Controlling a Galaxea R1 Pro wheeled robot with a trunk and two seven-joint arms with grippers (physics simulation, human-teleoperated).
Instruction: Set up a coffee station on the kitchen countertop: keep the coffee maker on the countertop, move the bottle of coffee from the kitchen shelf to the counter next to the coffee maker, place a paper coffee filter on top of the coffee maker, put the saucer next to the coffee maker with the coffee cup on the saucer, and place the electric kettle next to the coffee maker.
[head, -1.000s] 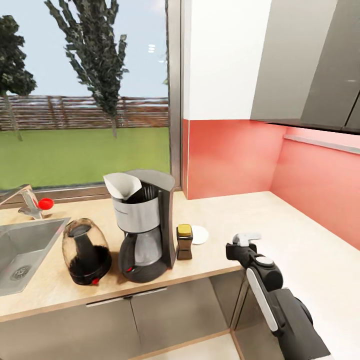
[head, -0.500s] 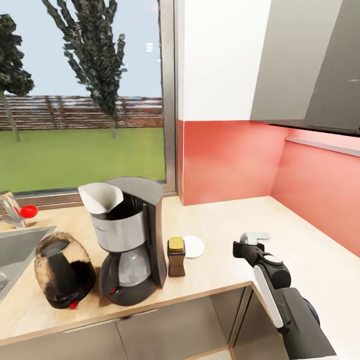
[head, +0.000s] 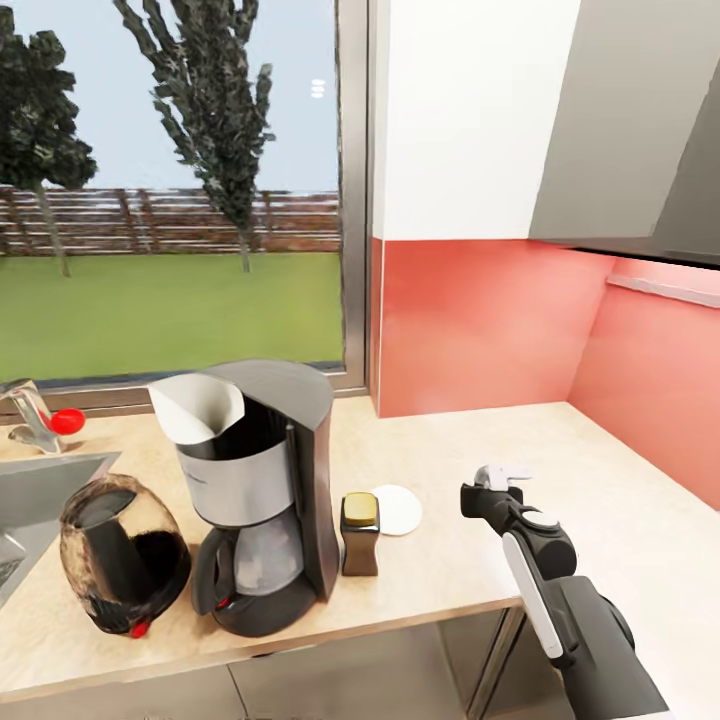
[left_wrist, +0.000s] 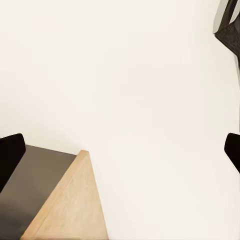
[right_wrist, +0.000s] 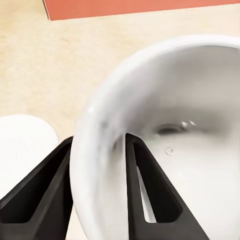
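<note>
The coffee maker (head: 268, 490) stands on the wooden countertop (head: 470, 580) with a white paper filter (head: 198, 405) in its top. An electric kettle (head: 120, 565) sits just to its left and the small coffee bottle (head: 360, 533) with a yellow lid to its right. Behind the bottle lies the white saucer (head: 400, 508). My right gripper (head: 498, 478) hovers over the counter to the right of the saucer, shut on the rim of the white coffee cup (right_wrist: 175, 135), one finger inside and one outside. The saucer (right_wrist: 22, 145) lies beside it. My left gripper (left_wrist: 120, 155) is open.
A steel sink (head: 40, 490) and a faucet with a red knob (head: 62, 421) lie at the far left. A window is behind the counter, a red backsplash (head: 480, 320) to the right, and grey wall cabinets (head: 640, 130) hang above. Bare counter stretches to the right.
The whole view has shifted, so the camera has moved. My right gripper still holds the cup to the right of the saucer; the things on the counter stand as before.
</note>
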